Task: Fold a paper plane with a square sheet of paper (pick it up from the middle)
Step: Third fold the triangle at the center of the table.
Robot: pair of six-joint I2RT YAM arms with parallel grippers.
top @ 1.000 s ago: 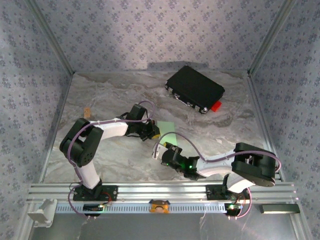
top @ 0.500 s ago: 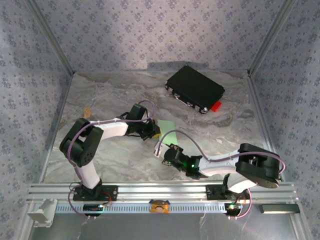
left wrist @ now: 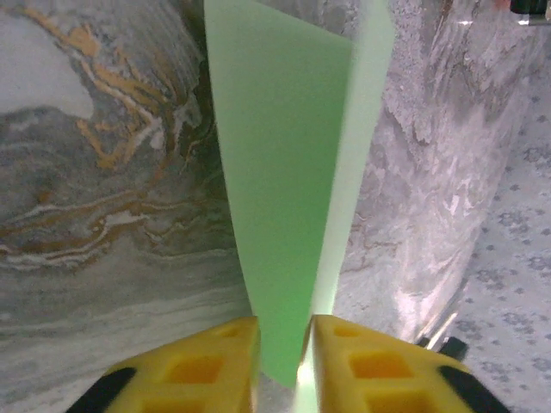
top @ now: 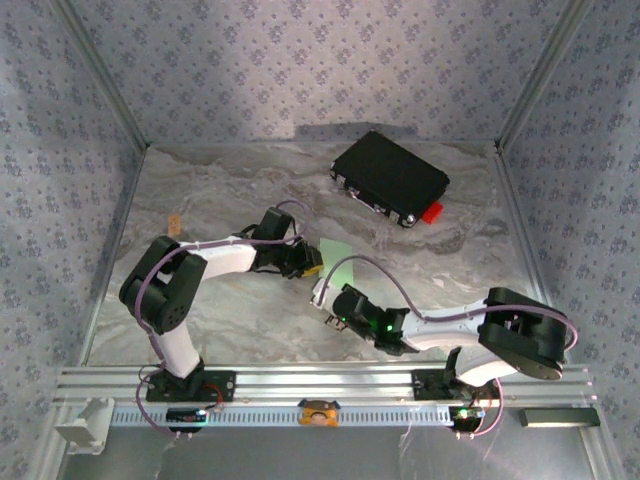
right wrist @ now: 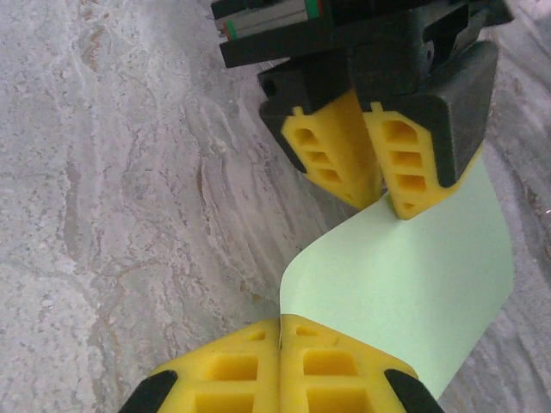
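Note:
The square sheet of paper (top: 338, 262), pale green and curved, hangs between my two grippers over the middle of the marble table (top: 200, 190). In the right wrist view my right gripper (right wrist: 281, 331) is shut on the sheet's near edge, and the paper (right wrist: 405, 292) curls up from the seam between its yellow fingers. My left gripper (right wrist: 379, 194) stands at the sheet's far edge with its jaws slightly parted. In the left wrist view the paper (left wrist: 284, 172) stands edge-on between the left gripper's (left wrist: 284, 344) fingers, with a thin gap on the left side.
A black rectangular case (top: 390, 178) lies at the back right with a small red tab (top: 432, 212) at its corner. A small tan object (top: 174, 224) sits near the left wall. Patterned walls enclose the table on three sides; an aluminium rail (top: 320, 382) runs along the front.
My right gripper has closed onto the paper's near edge and turned slightly in place. My left gripper's jaws, shut before, have parted a little.

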